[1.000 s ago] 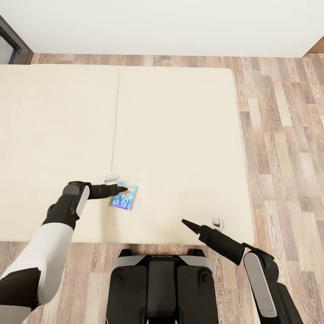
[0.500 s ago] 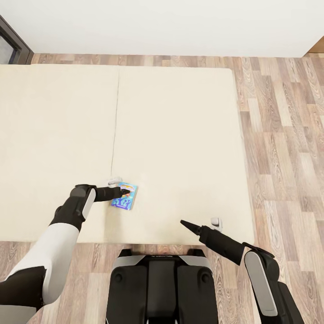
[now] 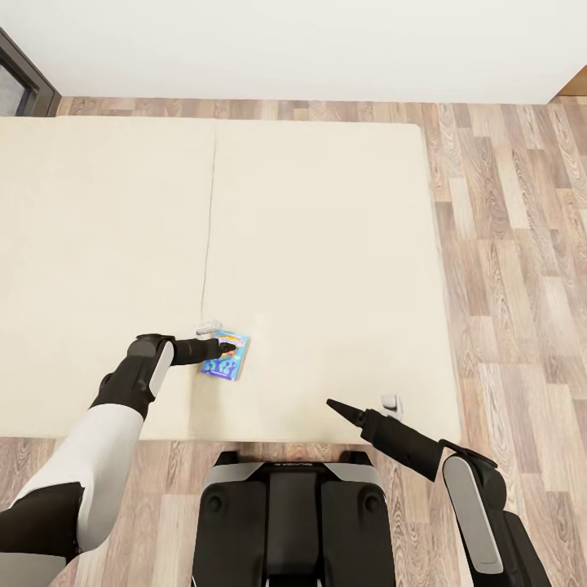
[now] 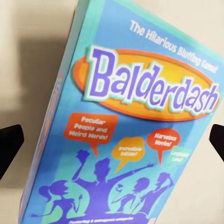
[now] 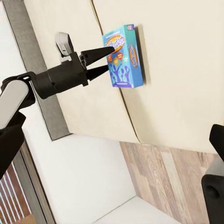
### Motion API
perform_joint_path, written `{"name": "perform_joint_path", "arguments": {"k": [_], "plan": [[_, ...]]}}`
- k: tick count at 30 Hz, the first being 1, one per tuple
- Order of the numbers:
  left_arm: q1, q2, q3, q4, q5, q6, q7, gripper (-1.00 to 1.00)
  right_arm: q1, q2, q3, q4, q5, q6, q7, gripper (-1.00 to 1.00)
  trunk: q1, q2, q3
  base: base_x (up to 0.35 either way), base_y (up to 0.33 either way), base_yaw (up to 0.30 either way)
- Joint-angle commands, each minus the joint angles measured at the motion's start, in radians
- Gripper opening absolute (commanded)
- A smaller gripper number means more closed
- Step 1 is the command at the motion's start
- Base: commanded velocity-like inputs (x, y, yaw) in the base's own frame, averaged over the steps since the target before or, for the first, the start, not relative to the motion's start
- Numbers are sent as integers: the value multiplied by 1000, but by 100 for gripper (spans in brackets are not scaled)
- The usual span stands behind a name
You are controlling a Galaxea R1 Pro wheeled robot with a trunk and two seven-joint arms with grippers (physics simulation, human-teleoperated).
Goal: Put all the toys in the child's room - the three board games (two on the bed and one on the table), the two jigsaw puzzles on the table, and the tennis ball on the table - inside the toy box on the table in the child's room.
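A small blue board game [image 3: 223, 367] lies flat on the beige bed [image 3: 326, 244], close to its near edge. My left gripper [image 3: 232, 346] hovers over the box's upper end, open. In the left wrist view the box [image 4: 130, 130] reads "Balderdash" and sits between the two dark fingertips [image 4: 9, 142], which stay clear of its sides. The right wrist view shows that gripper [image 5: 109, 58] from the side, jaws parted at the box [image 5: 126, 60]. My right gripper [image 3: 330, 403] is open and empty above the bed's near edge, off to the right of the box.
The mattress stretches wide to the left and back, bare apart from the box. Wood-plank floor [image 3: 514, 269] runs along the bed's right side and in front of it, where my base [image 3: 293, 522] stands. A white wall [image 3: 310, 41] and a dark window frame [image 3: 16, 81] lie beyond.
A second ago my left arm reached slightly further left over the board game; since half a second ago nothing has moved. The box lies where it was.
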Motion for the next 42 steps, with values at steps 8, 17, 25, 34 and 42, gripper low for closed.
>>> {"name": "perform_joint_path", "arguments": {"k": [8,17,25,34,42], "plan": [[0,0,1,0,-2,4,-6,100,0,1,-3,0,3,4,7,100,1,-2,-1,0,0,0],[0,0,1,2,-1,-8,-6,100,0,1,-3,0,3,4,7,100,1,-2,-4,0,0,0],[0,0,1,2,-1,-9,-6,100,0,1,-3,0,3,4,7,100,1,-2,-11,0,0,0],[0,0,1,2,-1,-11,-6,100,0,1,-3,0,3,4,6,100,1,-2,-21,0,0,0],[0,0,0,2,0,-16,-8,100,0,1,-3,0,3,4,7,100,1,-2,-31,0,0,0]]}}
